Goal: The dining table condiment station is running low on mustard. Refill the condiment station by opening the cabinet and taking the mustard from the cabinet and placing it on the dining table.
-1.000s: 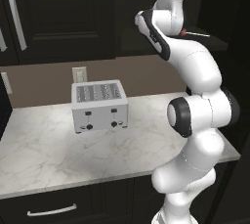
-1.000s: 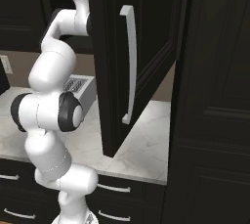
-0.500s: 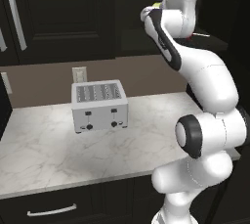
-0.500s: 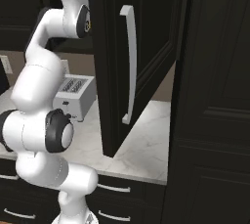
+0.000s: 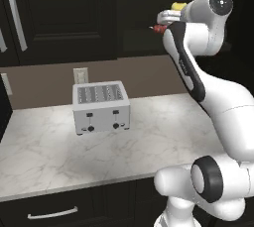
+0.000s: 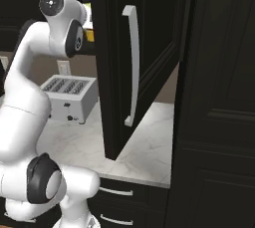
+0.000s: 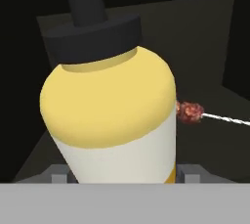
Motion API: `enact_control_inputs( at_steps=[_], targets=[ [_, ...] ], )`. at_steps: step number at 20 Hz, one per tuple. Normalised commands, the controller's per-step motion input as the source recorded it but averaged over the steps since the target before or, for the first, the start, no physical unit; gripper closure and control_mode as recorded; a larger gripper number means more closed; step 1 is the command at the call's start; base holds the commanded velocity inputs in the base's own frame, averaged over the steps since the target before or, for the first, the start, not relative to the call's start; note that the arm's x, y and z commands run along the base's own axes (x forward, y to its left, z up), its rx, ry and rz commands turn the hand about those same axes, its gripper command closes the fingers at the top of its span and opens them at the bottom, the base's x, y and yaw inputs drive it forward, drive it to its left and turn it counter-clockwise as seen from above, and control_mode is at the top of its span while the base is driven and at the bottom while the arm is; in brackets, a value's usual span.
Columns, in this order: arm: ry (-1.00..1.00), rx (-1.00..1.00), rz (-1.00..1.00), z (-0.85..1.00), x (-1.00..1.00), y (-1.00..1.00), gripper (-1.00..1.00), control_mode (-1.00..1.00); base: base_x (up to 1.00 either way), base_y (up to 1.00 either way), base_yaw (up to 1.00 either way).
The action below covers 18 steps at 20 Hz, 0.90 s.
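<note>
Dark open cabinet (image 6: 144, 62) — end effector (image 7: 119, 176) pinching the mustard (image 7: 114, 120), skewer (image 7: 195, 112) just beside — no label readable

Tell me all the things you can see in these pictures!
mustard: one, yellow with a paler band and a dark cap, inside the cabinet, between the jaws
skewer: one, red-brown chunks on a thin stick, beside the mustard
cabinet: one, black, door swung open, long silver handle
toaster: one, silver, on the counter
counter: one, white-grey marble
wall outlet: one, pale, behind the toaster
drawers: several, black, under the counter
arm: one, white, reaching up into the cabinet
</note>
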Motion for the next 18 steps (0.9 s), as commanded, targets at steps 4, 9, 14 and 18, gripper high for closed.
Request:
enact_control_inputs(
  at_steps=[4,9,14,18],
  targets=[
    [0.01,0.01,-0.03,-0.13,-1.00,-0.06,1.00,-1.00,0.00,0.00,0.00],
    [0.11,-0.01,0.00,-0.76,-1.00,0.00,1.00,-1.00,0.00,0.00,0.00],
    [0.21,-0.02,-0.01,-1.00,-0.93,-0.01,1.00,-1.00,0.00,0.00,0.00],
    [-0.01,0.00,0.00,-0.31,-0.13,-0.07,1.00,-1.00,0.00,0.00,0.00]
  ],
)
